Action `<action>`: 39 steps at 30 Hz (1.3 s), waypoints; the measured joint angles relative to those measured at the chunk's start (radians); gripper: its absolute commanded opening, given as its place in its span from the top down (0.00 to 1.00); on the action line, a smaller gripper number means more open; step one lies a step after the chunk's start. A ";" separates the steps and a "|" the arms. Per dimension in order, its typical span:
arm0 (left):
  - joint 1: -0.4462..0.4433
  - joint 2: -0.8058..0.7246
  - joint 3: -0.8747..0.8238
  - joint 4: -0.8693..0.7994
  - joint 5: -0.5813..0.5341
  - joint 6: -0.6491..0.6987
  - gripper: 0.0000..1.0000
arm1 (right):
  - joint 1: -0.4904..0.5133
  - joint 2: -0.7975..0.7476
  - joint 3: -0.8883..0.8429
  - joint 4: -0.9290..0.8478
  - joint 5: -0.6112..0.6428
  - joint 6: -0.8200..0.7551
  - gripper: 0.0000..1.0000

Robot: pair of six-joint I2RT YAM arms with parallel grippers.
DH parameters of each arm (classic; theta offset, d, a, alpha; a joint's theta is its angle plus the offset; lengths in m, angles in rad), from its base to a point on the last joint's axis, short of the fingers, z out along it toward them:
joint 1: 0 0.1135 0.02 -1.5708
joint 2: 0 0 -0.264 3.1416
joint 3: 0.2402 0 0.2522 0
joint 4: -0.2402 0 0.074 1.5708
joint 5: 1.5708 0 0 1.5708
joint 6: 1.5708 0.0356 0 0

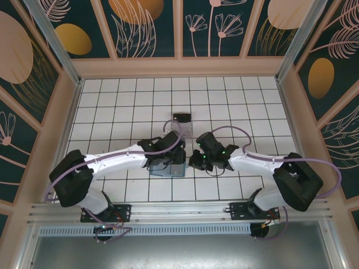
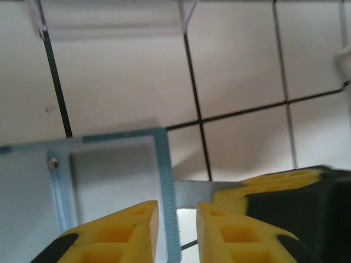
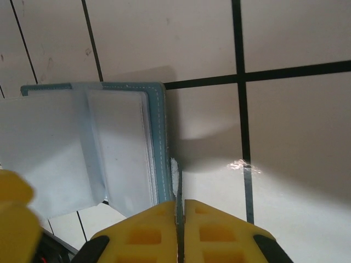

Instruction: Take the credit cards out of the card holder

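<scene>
The teal card holder (image 1: 167, 170) lies open on the white tiled floor between both grippers, its clear pockets (image 3: 126, 148) facing up. My left gripper (image 1: 170, 156) is open and straddles the holder's stitched right edge (image 2: 166, 181), its fingertips (image 2: 177, 205) either side of it. My right gripper (image 1: 197, 161) is just right of the holder and is shut (image 3: 180, 204) on a thin grey card (image 2: 211, 193), seen edge-on (image 3: 175, 175) against the holder's edge. The right gripper's yellow fingers (image 2: 274, 189) hold the card's outer end. No yellowish card is visible.
A see-through plastic box (image 1: 182, 128) with something dark at its far end stands just beyond the grippers; its clear edges (image 2: 189, 16) show at the top of the left wrist view. Wooden walls (image 1: 179, 66) frame the tiled floor.
</scene>
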 measured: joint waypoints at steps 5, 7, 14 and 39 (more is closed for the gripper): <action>-0.030 0.066 0.033 -0.072 -0.032 -0.021 0.59 | 0.002 -0.003 -0.012 0.011 0.004 0.023 0.92; -0.036 0.101 0.055 -0.101 -0.051 -0.024 0.58 | 0.002 -0.003 -0.012 0.014 0.004 0.029 0.92; -0.040 0.156 0.084 -0.151 -0.081 -0.039 0.52 | 0.002 -0.003 -0.012 0.029 0.011 0.034 0.91; -0.045 0.232 0.093 -0.153 -0.105 -0.035 0.68 | 0.002 -0.003 -0.012 0.033 0.018 0.035 0.91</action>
